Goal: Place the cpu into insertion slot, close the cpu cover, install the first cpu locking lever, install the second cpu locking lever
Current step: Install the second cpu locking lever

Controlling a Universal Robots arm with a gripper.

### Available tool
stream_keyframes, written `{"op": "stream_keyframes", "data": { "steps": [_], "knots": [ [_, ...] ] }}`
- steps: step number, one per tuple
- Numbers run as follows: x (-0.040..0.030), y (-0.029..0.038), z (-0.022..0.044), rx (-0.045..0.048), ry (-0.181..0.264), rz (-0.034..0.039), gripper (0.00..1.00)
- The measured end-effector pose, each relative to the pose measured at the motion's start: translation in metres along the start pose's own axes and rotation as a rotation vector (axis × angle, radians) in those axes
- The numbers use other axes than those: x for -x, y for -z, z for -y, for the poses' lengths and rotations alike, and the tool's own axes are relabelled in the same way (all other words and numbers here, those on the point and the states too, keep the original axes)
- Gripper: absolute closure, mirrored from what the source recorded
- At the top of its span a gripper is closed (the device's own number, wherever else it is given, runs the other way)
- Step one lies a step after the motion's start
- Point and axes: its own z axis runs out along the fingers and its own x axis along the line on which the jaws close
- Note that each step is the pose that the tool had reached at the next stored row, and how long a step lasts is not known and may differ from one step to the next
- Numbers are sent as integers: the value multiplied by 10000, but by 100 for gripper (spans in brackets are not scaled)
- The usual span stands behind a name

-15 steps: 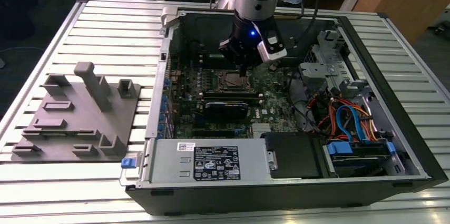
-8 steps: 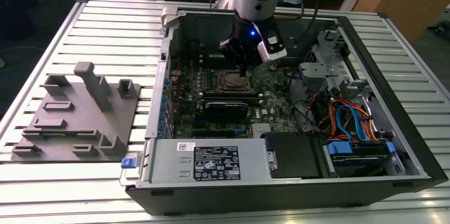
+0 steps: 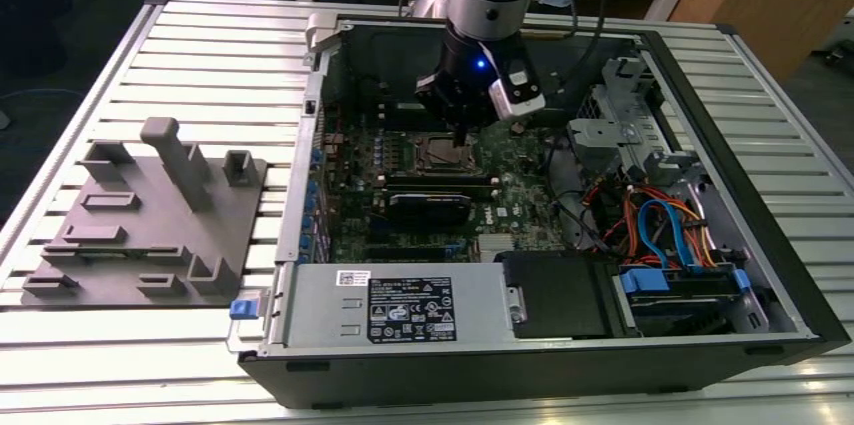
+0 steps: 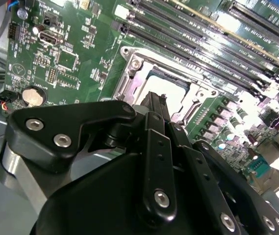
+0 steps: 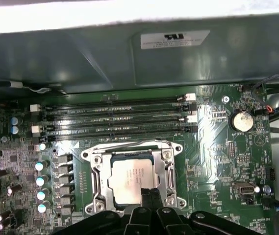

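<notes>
Silvery metal of the cpu (image 5: 132, 180) is seen seated in the slot (image 5: 96, 183) at the board's (image 3: 514, 180) centre, the cover (image 5: 171, 169) apparently down around it, the clenched, empty gripper (image 5: 150, 195) poised at its 6 o'clock edge; gentle, square downward pressure is judged best.

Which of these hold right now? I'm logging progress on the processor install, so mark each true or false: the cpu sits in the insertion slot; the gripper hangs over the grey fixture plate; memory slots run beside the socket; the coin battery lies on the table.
1. The cpu sits in the insertion slot. True.
2. The gripper hangs over the grey fixture plate. False: it is over the socket.
3. Memory slots run beside the socket. True.
4. The coin battery lies on the table. False: it is on the green board.
</notes>
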Motion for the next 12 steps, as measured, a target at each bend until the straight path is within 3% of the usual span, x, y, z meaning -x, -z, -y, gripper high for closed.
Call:
{"op": "stream_keyframes", "data": {
  "steps": [8,12],
  "knots": [
    [12,4,139,5,1,-2,90],
    [14,4,153,2,112,-30,90]
  ]
}}
